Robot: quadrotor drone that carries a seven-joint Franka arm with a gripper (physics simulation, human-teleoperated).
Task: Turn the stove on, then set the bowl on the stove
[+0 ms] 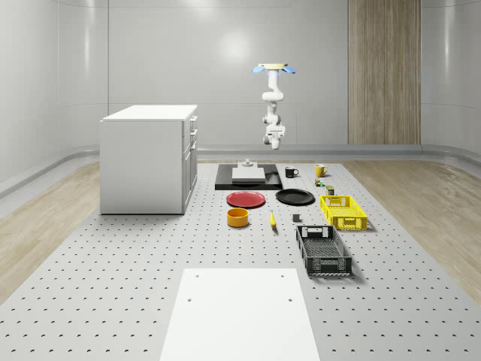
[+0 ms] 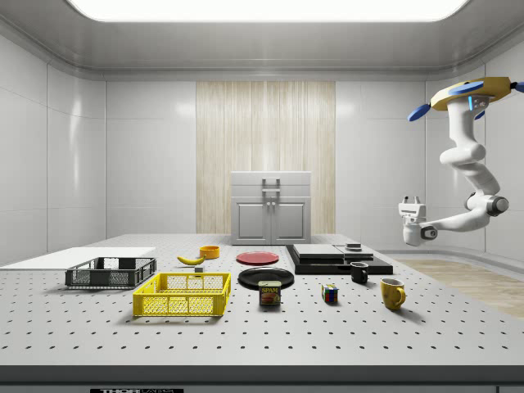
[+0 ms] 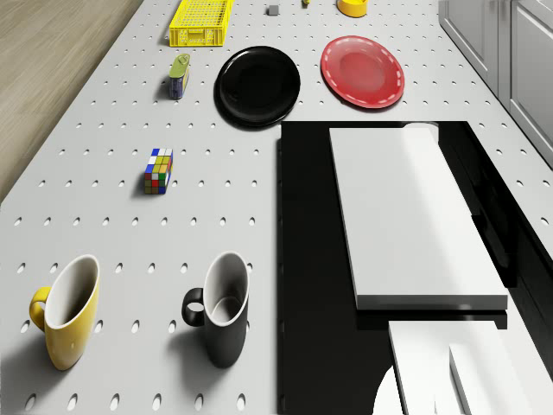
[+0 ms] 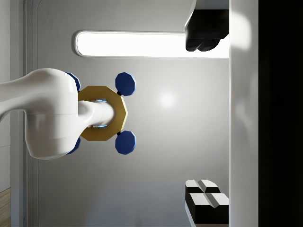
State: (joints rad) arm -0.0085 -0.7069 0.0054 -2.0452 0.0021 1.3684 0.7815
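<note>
Stove sits at the tabletop's far end in the whole-scene view, a black slab with white block on top, long axis running toward 12 o'clock in the drone view. Not yet touched, judging by the claw's height.

Drone hovers high, beyond the stove's far side; in the side view it's off the tabletop's edge at 3 o'clock from the stove. Arm hangs down and bends back toward the stove. Claw is well above the stove, at roughly 2 o'clock from it in the side view; in the whole-scene view the claw is at about 1 o'clock above it. Fingers: cannot tell whether spread or pressed together.

Key relation: switch must lie below and inward from the claw, so the next move is likely down and toward the stove. I can't make out the switch itself.

Bowl, orange, is on the tabletop well apart from the stove, toward 6 o'clock in the whole-scene view, just past the red plate. Looks empty.

Containers: yellow basket and black basket both look empty. Yellow mug and black mug stand near the stove's edge, nothing visible inside.
</note>
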